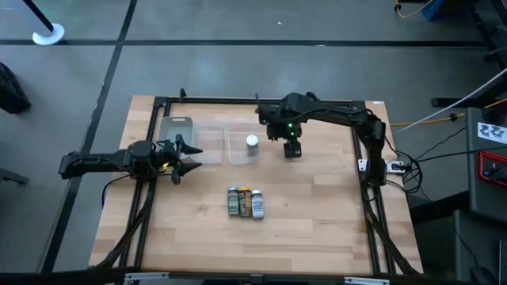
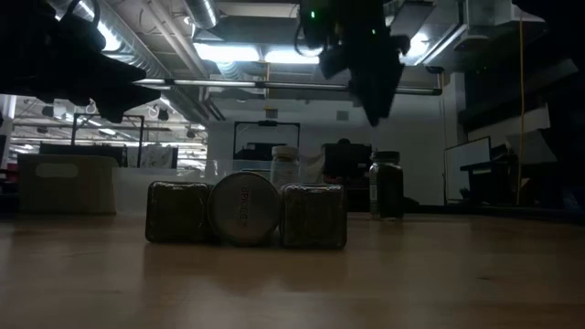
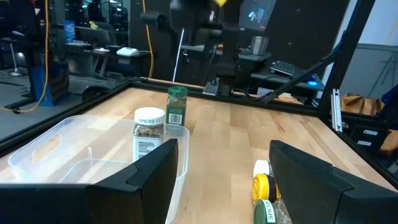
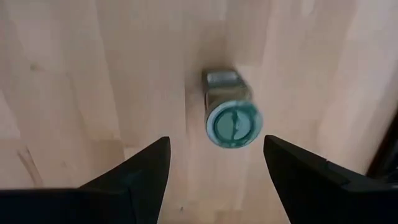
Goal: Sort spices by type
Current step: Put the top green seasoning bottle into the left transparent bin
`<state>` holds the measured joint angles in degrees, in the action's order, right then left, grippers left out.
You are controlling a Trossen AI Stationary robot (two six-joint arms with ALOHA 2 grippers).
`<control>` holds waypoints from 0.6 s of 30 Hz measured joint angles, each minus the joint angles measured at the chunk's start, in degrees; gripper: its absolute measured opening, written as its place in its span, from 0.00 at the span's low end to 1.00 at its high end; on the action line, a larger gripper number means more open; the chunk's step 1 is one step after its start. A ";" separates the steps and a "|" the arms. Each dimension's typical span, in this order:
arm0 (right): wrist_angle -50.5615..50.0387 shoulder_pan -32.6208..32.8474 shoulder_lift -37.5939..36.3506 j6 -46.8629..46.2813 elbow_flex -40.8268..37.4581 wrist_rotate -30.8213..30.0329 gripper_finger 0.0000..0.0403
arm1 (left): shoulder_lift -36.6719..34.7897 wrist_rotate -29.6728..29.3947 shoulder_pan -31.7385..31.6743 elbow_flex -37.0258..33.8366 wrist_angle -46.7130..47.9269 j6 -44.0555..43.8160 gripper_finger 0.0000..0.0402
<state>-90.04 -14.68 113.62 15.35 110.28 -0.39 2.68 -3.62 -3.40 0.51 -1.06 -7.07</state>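
Observation:
A green-lidded spice jar stands upright on the table; it also shows in the low view and the left wrist view. My right gripper is open and hangs above it, fingers pointing down, clear of the lid. A white-lidded jar stands upright in a clear container. Three jars lie side by side on the table's middle, green-, yellow- and white-lidded. My left gripper is open and empty at the table's left.
A second clear container stands next to the first one. A black frame runs around the table's edges. Bare wood lies between the three lying jars and the near edge.

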 joint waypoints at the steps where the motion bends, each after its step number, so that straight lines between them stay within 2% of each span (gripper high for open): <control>1: 0.04 0.00 0.00 0.00 -1.31 0.01 0.64 | 0.00 -0.02 -0.02 0.00 0.00 0.00 0.59; 9: 4.54 0.00 0.04 0.04 -9.74 -0.88 0.64 | 0.00 0.00 -0.01 0.00 0.00 0.00 0.59; 14: 6.60 0.07 -0.01 0.02 -11.51 -7.21 0.64 | 0.00 -0.01 -0.01 0.00 0.00 0.00 0.59; 18: 7.26 0.02 0.02 0.02 -11.56 -8.51 0.64 | 0.00 0.00 0.00 0.00 0.00 0.00 0.59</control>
<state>-82.78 -14.66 113.65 15.38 98.72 -8.91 2.68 -3.62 -3.40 0.51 -1.06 -7.07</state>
